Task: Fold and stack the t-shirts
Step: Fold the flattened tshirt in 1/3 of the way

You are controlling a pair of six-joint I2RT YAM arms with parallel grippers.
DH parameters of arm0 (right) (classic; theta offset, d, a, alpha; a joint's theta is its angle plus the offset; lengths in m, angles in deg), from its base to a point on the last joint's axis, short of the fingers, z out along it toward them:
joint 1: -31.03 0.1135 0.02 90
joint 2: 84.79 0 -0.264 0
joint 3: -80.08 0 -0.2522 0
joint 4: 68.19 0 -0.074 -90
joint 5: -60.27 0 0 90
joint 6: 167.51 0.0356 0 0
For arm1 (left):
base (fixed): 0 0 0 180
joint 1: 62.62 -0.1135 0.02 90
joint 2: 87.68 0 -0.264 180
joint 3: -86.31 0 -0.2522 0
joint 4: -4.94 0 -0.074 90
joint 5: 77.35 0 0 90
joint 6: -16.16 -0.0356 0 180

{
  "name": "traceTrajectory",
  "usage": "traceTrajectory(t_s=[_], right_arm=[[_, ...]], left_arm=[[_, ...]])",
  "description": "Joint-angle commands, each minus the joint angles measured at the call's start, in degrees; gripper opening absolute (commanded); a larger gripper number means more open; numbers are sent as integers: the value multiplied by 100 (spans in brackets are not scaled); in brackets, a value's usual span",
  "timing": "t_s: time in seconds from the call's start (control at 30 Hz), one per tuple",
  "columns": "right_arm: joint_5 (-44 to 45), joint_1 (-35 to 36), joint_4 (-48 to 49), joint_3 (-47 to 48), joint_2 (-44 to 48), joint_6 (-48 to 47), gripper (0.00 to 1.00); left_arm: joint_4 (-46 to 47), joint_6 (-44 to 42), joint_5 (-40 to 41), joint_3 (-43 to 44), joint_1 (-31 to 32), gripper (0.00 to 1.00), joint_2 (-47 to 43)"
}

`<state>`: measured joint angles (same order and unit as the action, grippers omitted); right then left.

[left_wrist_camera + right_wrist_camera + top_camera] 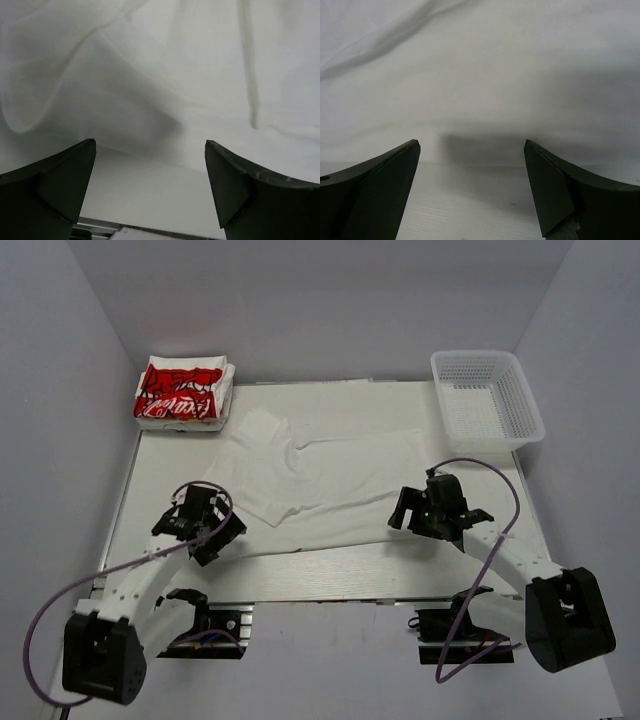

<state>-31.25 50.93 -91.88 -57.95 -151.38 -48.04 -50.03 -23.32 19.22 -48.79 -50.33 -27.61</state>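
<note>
Edge of the white t-shirt [340, 475] lies just beneath the spread left gripper [150, 147] and spread right gripper [471, 147].

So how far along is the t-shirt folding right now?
Done: a folded stack of white t-shirts with red print sits far left on the table. In hand: nothing gripped; the left gripper and right gripper are open at the near edge of the plain white t-shirt. Left: fold it, stack it.

top: overhead, faces table [330, 578] | wrists: close, facing down | shared: white t-shirt [335, 480] hem
</note>
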Motion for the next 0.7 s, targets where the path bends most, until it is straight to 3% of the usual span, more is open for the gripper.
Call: traceTrajectory(t_s=[0.0,0.1,0.17,0.43,0.67], right_arm=[[-163,93,-369,9,479,-221,90],[-208,181,-299,158,550,-345,90],[-278,181,-168,317,498,-495,90],[-1087,251,606,686,-152,-758,90],[-1333,234,923,625,-627,-776,90]], left_arm=[[-3,204,-734,-81,36,100,-1343],[990,55,-1297,-222,36,100,-1805],[1466,-7,-1526,-108,36,100,-1623],[2407,-367,-2116,463,159,100,625],[2556,-420,-1501,806,378,100,1664]])
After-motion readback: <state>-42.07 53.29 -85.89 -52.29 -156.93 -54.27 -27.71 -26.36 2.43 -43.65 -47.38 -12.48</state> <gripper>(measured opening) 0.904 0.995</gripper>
